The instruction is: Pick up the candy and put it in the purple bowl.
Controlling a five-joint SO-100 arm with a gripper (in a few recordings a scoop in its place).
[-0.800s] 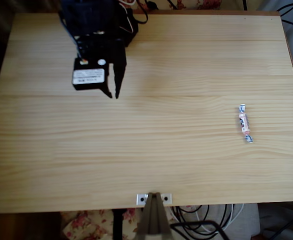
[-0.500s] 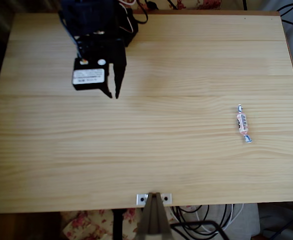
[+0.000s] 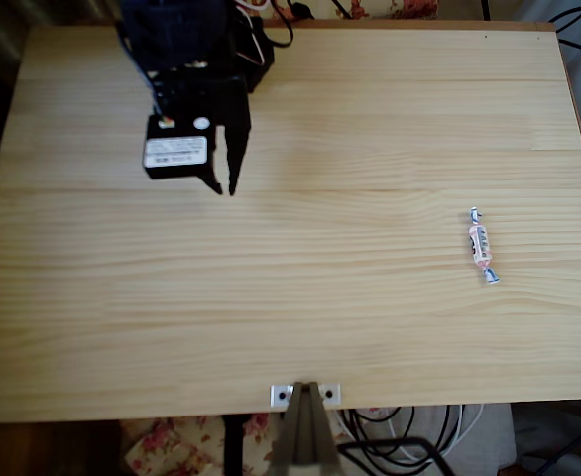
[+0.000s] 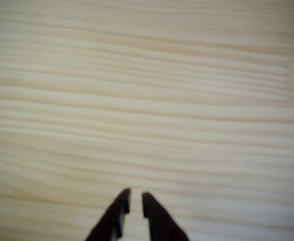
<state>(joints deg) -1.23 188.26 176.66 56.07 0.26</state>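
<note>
Candy (image 3: 481, 245) settled slightly left of earlier spot, arm (image 3: 193, 94) unmoved, jaws nearly closed, empty

The candy (image 3: 482, 245) is too small for its wrapper print to be read, the wood grain in the wrist view is blurred, and the arm's base (image 3: 186, 30) is cut off by the overhead view's top edge.

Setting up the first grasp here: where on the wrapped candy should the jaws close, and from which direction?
Grip the candy across its plump middle, coming straight down from above. In the overhead view it lies flat on the table, its long axis running near vertical in the picture, with thin twisted wrapper ends that would likely slip. So the jaws should close from picture left and right. The gripper is far off.
</note>
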